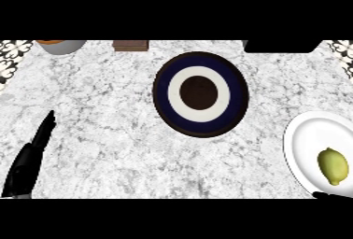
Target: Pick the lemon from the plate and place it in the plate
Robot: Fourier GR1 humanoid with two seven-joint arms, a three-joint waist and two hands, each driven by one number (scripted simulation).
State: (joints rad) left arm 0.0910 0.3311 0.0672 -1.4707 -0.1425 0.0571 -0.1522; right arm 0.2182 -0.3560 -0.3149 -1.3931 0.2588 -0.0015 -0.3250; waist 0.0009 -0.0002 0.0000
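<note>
Where the marbled table (pixel 110 140) meets the right edge: white plate (pixel 303 140), partly cut off, with lemon (pixel 333 166) lying on it, untouched. Near centre, well apart from the lemon: dark blue plate (pixel 200 94) with white ring and brown middle. At lower left: left hand (pixel 31 158), fingers straight and together, pointing up, holding nothing. At lower right edge, just below the white plate: sliver of right hand (pixel 334 195), fingers' state impossible to tell. Along the far edge: grey bowl (pixel 62 45), brown block (pixel 131 45).

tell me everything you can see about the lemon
The lemon is yellow-green with a matte skin and a small nub at its lower end. It lies whole on its side, long axis running near to far, on the near part of the white plate at the counter's right edge. No hand touches it.
</note>
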